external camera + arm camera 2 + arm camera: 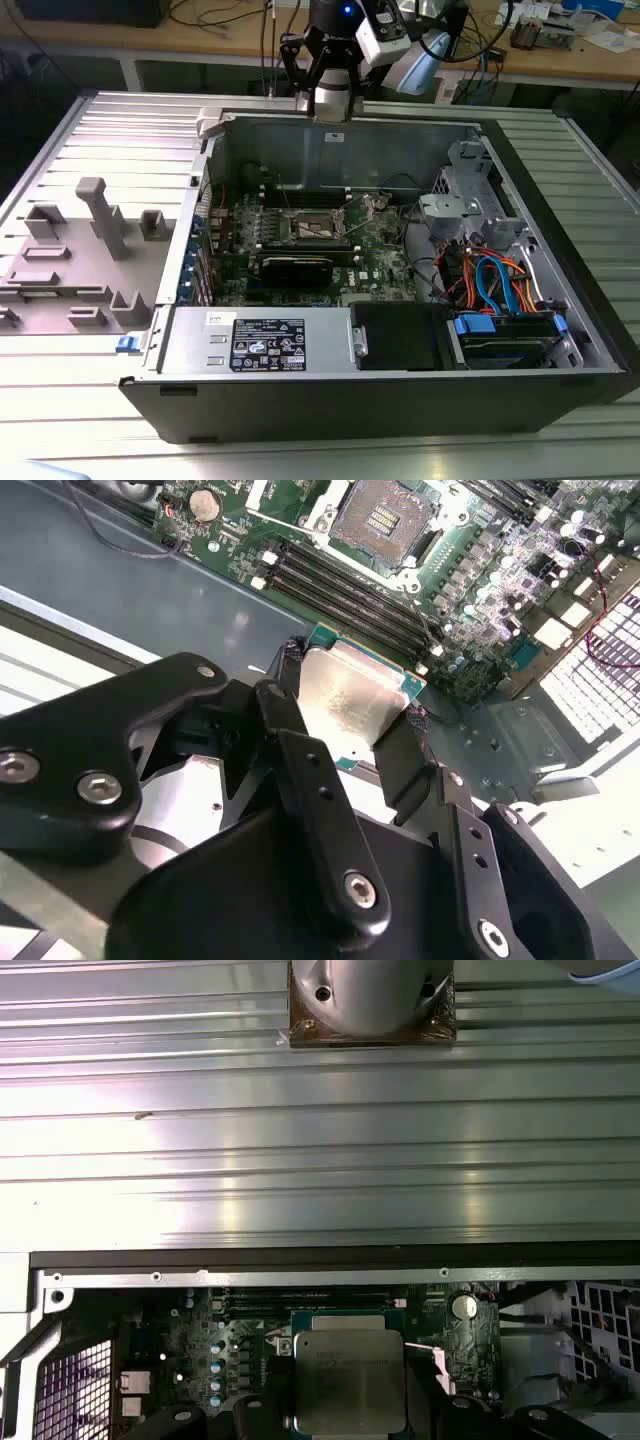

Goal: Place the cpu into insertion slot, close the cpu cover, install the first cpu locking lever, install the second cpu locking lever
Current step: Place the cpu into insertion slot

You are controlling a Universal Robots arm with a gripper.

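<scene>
The fingers [400, 762] clench the cpu [350, 705] by its edges, silver top showing. In the exterior view, the gripper [331, 105] hangs at twelve o'clock of the open computer case [340, 150], above its wall. The insertion slot [315, 226] lies uncovered on the motherboard [390, 265], at six o'clock from the gripper. Cables [500, 280] crowd the case's three o'clock side.

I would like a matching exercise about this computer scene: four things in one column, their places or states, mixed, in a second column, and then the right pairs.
Things:
1. cpu
2. insertion slot
3. blue cables
4. grey fixture

Places or states:
A. outside the case, at the exterior view's left
B. clamped between the fingers of the gripper
C. empty, on the green motherboard
D. inside the case, at the exterior view's right

Pairs: 1-B, 2-C, 3-D, 4-A.
</scene>
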